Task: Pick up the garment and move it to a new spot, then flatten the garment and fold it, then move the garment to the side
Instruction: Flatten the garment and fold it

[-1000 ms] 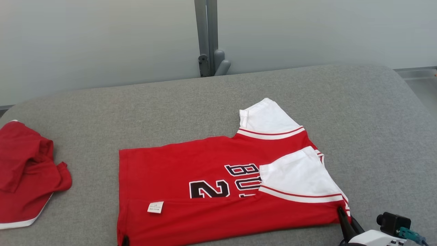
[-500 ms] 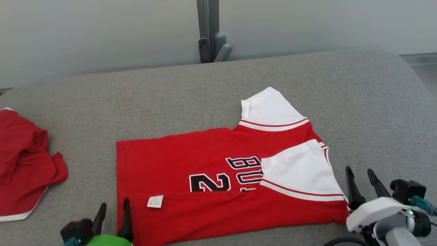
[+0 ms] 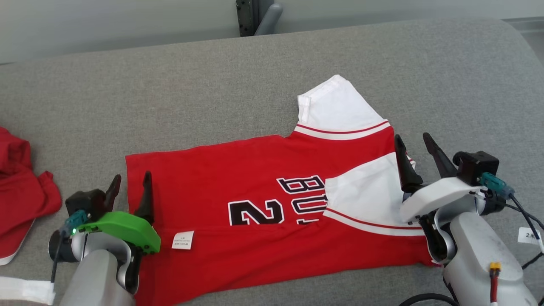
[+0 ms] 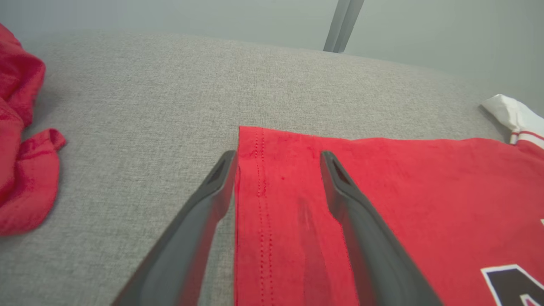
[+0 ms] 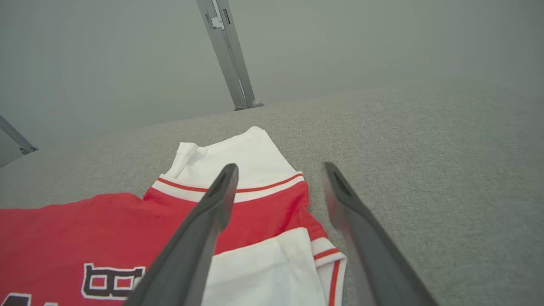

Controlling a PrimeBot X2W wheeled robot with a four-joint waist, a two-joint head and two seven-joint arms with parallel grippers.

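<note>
The left gripper [image 3: 131, 183] at the hem [image 3: 127, 170] and right gripper [image 3: 412, 144] by the sleeves [image 3: 361, 191] hang wide and empty over the half-folded shirt [image 3: 238, 182], likely poised for another fold.

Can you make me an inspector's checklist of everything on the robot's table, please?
Surface: grey fabric table, flat, no spills seen.
Job's things: red jersey lying flat, near edge folded over, one white sleeve folded onto the front, the other sticking out.
Clutter: crumpled red garment at the left edge; white strip at the near left corner.
Grippers: left gripper open, straddling the jersey's hem; right gripper open at the sleeve end; neither holds anything.
Cables: black cable beside the right arm, off the jersey.
Surroundings: pale wall and metal post behind the table.
</note>
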